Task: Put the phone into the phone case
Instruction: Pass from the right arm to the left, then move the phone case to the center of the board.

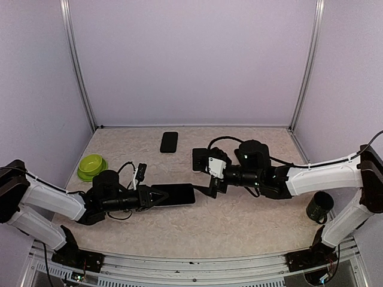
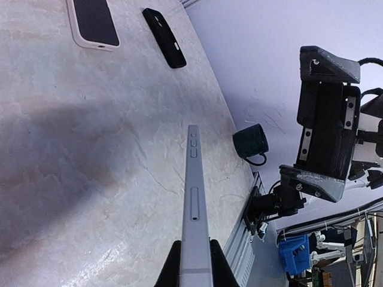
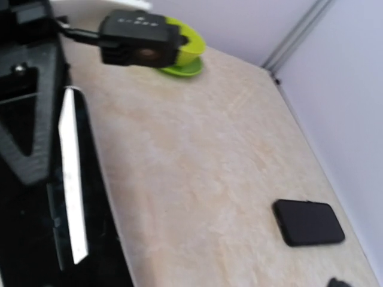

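Note:
My left gripper [image 1: 154, 196] [image 2: 195, 263] is shut on one end of the grey phone [image 1: 175, 195]. It holds the phone flat, well above the table. In the left wrist view the phone's button edge [image 2: 194, 197] runs away from the black fingertips [image 2: 170, 269]. My right gripper [image 1: 213, 185] hangs just off the phone's free end, jaws apart and holding nothing. In the right wrist view the phone [image 3: 72, 173] fills the left side. A black phone case [image 1: 169, 142] [image 2: 164, 37] [image 3: 308, 222] lies flat near the back wall.
A white-rimmed flat item with a dark face [image 2: 93, 24] lies near the black case; in the top view it is partly under the right arm [image 1: 199, 158]. A green bowl [image 1: 92, 166] [image 3: 182, 51] sits at the left. A dark mug [image 1: 320, 206] [image 2: 251, 143] stands at the right.

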`<state>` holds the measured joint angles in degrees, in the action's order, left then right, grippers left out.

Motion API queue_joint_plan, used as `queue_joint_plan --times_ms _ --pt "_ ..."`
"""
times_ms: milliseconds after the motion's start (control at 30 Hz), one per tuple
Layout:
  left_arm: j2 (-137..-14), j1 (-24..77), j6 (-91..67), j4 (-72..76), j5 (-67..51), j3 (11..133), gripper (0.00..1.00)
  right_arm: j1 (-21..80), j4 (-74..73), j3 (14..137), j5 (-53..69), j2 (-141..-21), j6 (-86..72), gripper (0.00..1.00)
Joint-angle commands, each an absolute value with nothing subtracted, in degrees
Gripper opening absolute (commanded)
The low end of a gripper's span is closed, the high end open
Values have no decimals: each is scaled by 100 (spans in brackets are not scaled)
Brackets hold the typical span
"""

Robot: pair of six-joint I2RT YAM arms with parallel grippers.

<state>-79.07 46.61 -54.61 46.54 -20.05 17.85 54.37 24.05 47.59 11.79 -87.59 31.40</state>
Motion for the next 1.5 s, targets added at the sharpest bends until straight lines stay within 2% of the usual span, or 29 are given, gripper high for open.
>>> queue_joint_plan --times_ms 0,333,467,533,767,1033,1200,1400,1467 --pt "-7594 4659 -5308 4688 -1830 2020 0 5260 2585 4615 641 -8407 2517 100" --pt "-7201 4528 -5305 4630 -1708 1897 0 4347 2025 5108 -1223 -8370 704 100" --pt "-7165 4518 -5303 4642 -1777 1882 0 4113 1764 5332 -2454 -8592 165 100" --pt "-7172 4513 -5312 4660 -1816 1881 0 3889 1333 5631 -2654 -8805 -70 100" --pt "-7127 4520 -5404 4739 -1687 1740 0 2571 299 6348 -1385 -9501 -1472 95" --pt "-7065 4526 -5420 4771 -1698 1653 0 1692 -708 7590 -433 -10813 -1961 79" --pt "-7091 4534 -5449 4852 -1713 1622 0 1199 -856 7801 708 -11420 -2423 68" --pt "-7131 4526 -5448 4843 -1707 1622 0 1149 -933 7882 606 -11742 -2371 61" --pt "-7158 4526 -5443 4856 -1713 1647 0 1151 -991 7972 587 -11860 -2273 55"
